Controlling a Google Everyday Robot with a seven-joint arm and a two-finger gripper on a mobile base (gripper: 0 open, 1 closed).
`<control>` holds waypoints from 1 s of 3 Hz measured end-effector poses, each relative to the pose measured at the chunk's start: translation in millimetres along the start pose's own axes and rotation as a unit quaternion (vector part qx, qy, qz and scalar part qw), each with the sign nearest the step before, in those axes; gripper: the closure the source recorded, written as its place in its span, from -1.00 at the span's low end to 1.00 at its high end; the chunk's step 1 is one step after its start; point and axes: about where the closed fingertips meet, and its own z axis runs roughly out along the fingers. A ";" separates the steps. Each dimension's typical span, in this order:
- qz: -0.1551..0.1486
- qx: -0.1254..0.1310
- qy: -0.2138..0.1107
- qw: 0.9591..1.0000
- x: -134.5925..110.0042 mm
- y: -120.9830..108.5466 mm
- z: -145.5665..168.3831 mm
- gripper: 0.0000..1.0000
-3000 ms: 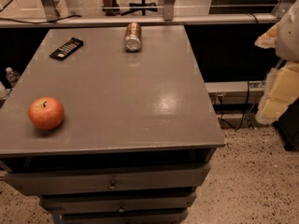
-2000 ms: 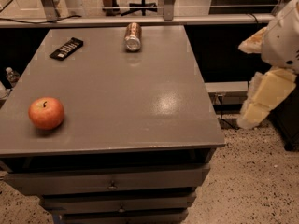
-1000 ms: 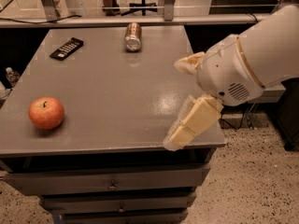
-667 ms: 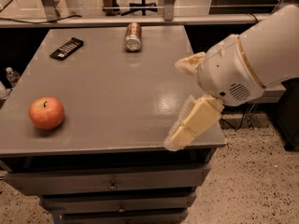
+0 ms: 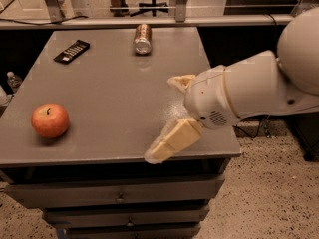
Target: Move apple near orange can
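Note:
The red-orange apple [image 5: 50, 120] sits near the front left edge of the grey table [image 5: 109, 93]. The orange can [image 5: 142, 38] lies on its side at the back middle of the table, silver end toward me. My gripper [image 5: 162, 118] hovers over the front right part of the table, its cream fingers [image 5: 174, 141] spread wide and open, holding nothing. It is well to the right of the apple and in front of the can.
A black remote control [image 5: 72, 51] lies at the back left of the table. Drawers [image 5: 119, 198] run below the tabletop. A small bottle [image 5: 12, 78] stands off the left edge. A rail and chair legs are behind the table.
My arm has swung in from the right edge of the view to over the table's front right part, moving left. The apple, can and remote have not moved.

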 end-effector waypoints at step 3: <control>0.009 -0.018 -0.159 0.987 -65.8 -12.5 136.9 -1.00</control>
